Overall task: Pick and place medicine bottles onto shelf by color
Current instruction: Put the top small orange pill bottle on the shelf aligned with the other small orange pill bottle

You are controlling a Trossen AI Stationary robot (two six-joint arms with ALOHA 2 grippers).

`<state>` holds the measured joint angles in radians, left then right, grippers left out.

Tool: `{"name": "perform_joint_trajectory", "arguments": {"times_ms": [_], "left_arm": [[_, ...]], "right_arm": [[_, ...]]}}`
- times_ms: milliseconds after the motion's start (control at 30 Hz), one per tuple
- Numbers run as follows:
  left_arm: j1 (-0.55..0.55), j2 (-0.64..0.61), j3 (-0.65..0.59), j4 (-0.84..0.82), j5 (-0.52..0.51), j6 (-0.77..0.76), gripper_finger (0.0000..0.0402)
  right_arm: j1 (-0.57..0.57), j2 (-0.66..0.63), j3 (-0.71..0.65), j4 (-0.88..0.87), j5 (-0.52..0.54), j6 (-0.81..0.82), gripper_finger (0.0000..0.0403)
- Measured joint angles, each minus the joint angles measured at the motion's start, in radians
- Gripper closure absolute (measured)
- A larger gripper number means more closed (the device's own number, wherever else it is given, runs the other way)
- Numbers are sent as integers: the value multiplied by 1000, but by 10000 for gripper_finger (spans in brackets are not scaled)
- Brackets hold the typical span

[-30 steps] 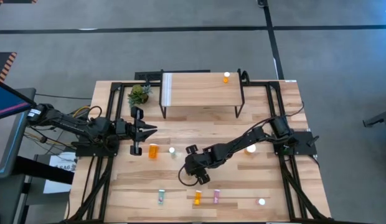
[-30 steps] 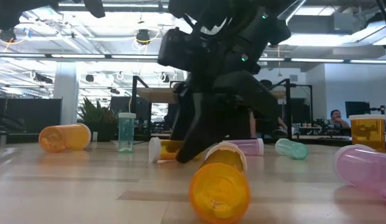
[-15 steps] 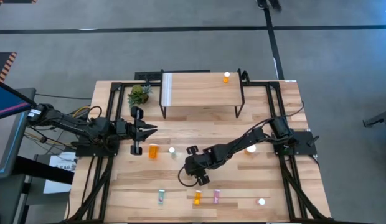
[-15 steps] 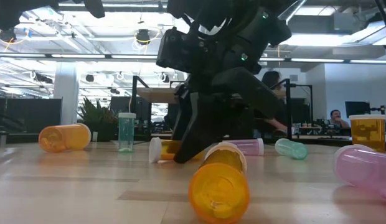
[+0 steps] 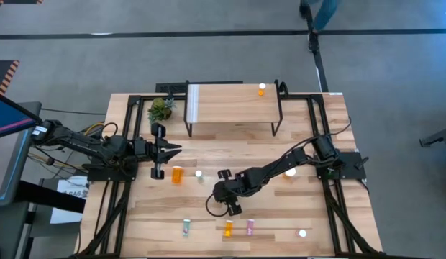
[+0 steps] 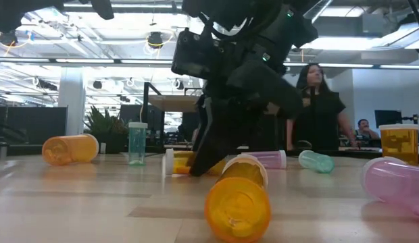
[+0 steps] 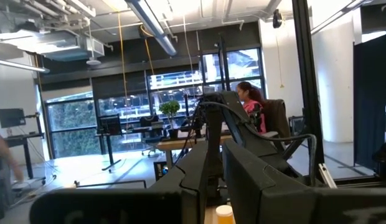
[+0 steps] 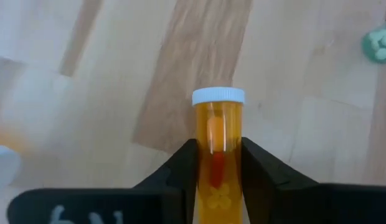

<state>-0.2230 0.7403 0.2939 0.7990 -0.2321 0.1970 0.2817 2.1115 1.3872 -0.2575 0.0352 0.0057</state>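
A small orange medicine bottle point(image 8: 218, 121) with a white cap lies on its side on the wooden table, and my right gripper point(image 8: 218, 149) is shut on it near the table's middle point(image 5: 224, 203). In the low view the bottle point(image 6: 182, 163) lies under the slanting fingers. My left gripper point(image 5: 173, 150) waits shut above the table's left side, touching nothing. The shelf point(image 5: 234, 104) stands at the far edge on black legs, with one orange bottle point(image 5: 262, 89) upright on its right end. My right gripper pinches the orange bottle's body point(image 8: 218, 163) between its two fingers point(image 8: 188, 167), behind the capped end. The fingers slant down from the table's right side and lie along the bottle, one on each long side. The bottle lies on its side on the table.
Loose bottles lie around: a larger orange one point(image 5: 178, 174), a white-capped one point(image 5: 198, 173), an orange one point(image 5: 289, 173), and teal point(image 5: 186, 228), orange point(image 5: 228, 229) and pink point(image 5: 249, 227) ones near the front edge. A green plant point(image 5: 160, 109) stands left of the shelf. A person point(image 6: 317, 108) stands behind the table.
My right gripper's fingers have drawn together from wide apart onto the lying orange bottle, and its wrist has rolled a little. It has stayed in place, and the bottle has stayed on the table. A person has walked into view behind the table.
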Motion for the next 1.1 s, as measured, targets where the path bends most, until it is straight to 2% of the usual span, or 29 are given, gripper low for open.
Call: {"name": "perform_joint_trajectory", "arguments": {"times_ms": [467,633,767,867,1000,1100], "left_arm": [[0,0,0,-2,0,-8,361],[0,0,0,-2,0,-10,361],[0,0,0,-1,-6,-3,361],[0,0,0,-8,-7,-3,361],[0,0,0,-19,-10,-13,361],[0,0,0,-23,-10,-31,361]], "right_arm": [[-4,-203,8,80,-7,-5,288],[-25,-296,-110,158,61,5,288],[-37,-395,-288,345,122,29,289],[-36,-465,-428,562,178,10,289],[-49,-547,-582,824,290,-60,289],[-73,-593,-655,942,411,-91,289]]}}
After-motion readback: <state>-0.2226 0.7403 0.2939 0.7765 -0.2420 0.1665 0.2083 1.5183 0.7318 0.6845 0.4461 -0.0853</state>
